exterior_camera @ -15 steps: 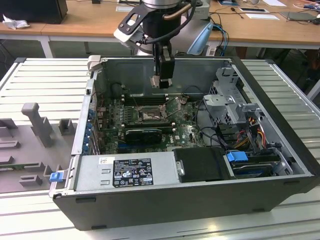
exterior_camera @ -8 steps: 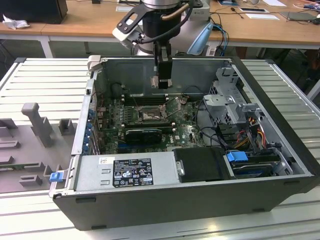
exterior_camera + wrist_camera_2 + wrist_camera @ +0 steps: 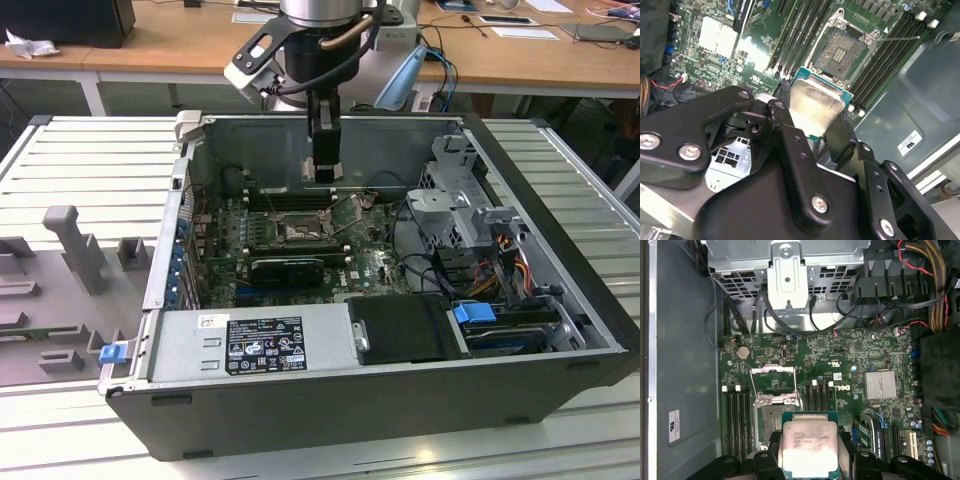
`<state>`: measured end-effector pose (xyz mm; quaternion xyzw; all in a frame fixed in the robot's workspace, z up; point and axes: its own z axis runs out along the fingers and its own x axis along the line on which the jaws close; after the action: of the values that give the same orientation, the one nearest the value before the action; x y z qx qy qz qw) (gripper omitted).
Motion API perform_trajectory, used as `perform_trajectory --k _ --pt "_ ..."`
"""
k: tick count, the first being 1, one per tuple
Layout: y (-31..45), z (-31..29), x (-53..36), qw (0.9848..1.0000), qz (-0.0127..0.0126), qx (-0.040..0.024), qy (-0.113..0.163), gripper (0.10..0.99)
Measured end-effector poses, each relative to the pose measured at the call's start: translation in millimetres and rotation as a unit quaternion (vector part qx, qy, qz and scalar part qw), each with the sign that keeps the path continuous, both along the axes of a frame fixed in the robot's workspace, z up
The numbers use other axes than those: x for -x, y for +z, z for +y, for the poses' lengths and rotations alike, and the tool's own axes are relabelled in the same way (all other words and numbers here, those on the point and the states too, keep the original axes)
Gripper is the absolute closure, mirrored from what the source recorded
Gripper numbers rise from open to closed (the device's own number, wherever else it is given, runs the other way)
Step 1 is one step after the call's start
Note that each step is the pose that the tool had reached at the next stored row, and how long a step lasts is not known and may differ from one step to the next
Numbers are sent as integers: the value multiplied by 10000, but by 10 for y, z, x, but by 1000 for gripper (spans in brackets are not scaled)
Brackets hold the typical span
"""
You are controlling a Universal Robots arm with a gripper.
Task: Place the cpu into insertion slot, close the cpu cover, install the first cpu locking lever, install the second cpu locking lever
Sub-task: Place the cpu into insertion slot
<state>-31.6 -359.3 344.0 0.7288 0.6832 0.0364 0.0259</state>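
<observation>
The pincer [image 3: 811, 440] grips the cpu [image 3: 810, 450] by two opposite edges and holds it flat above the motherboard [image 3: 850, 355], just beside the slot [image 3: 769, 422]. The slot lies bare between the memory slots [image 3: 735, 415], with its cover [image 3: 772, 371] swung open inside the case [image 3: 350, 400].

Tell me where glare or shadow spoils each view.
Second wrist view: glare whitens the top of the cpu, and a hot patch bleaches part of the motherboard. First wrist view: lighting is even, the cpu lid pale but its markings still visible. Exterior view: the walls of the case shade the board inside, so the insertion slot looks dim.
</observation>
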Motion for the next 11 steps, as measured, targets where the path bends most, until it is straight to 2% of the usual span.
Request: perform_trajectory --k 7,11 --pt "-155 -1 5 10000 0 0 1 557" --pt "-277 -1 22 10000 -1 0 52 557"
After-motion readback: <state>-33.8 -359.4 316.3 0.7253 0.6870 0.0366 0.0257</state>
